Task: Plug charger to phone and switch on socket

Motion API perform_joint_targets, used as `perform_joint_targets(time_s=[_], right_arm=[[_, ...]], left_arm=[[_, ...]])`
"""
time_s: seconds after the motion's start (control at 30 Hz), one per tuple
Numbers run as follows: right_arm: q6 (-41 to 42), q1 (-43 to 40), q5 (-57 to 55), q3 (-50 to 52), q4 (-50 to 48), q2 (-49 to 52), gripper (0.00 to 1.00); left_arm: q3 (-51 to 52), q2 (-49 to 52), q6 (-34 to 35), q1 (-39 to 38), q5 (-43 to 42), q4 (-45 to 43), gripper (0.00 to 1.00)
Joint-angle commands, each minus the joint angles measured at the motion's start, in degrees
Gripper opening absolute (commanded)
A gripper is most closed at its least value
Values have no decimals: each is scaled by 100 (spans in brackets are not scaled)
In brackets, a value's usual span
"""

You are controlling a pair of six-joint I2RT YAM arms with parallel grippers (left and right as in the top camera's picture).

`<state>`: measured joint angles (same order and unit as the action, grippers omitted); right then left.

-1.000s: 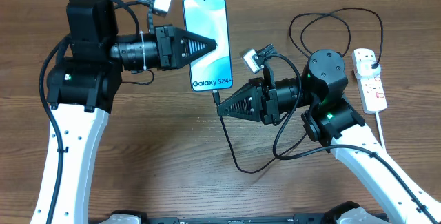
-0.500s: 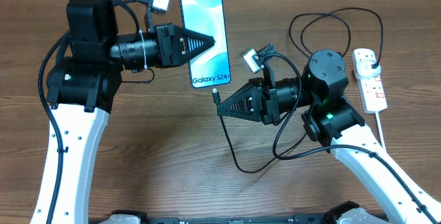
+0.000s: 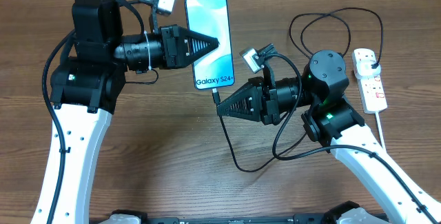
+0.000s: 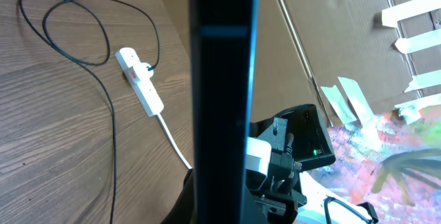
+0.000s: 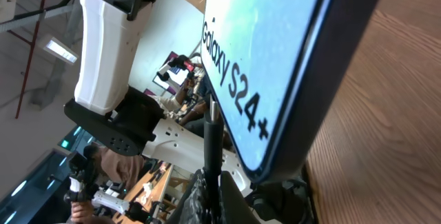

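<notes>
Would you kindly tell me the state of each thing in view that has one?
phone: screen lit, gripped, unplugged.
charger: tip near phone's end, apparently not inserted; plug in socket.
socket: switch position unclear.
left hand: shut on phone.
right hand: shut on charger.

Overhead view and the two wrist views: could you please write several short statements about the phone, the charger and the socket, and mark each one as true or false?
1. The left pincer grips the phone. True.
2. The right pincer holds the socket. False: it holds the charger near its connector tip, and the socket lies apart, untouched.
3. The black plug sits in the socket. True.
4. The phone's screen is dark. False: it shows a light blue-teal picture with the text "Galaxy S24+".
</notes>
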<state>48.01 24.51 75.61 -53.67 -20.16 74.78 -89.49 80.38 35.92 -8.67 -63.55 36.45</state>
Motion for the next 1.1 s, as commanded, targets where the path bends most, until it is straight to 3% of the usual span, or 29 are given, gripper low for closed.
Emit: perform_joint_targets(time_s=[0.0, 0.3, 1.07], right_arm=[[20, 17, -103, -111, -59, -42, 4], [17, 17, -118, -109, -57, -42, 4], [17, 17, -208, -109, -59, -42, 4]], left_arm=[[-52, -175, 24, -52, -81, -22, 4], [-52, -175, 334, -50, -96, -26, 4], [-52, -175, 282, -24, -103, -28, 5]])
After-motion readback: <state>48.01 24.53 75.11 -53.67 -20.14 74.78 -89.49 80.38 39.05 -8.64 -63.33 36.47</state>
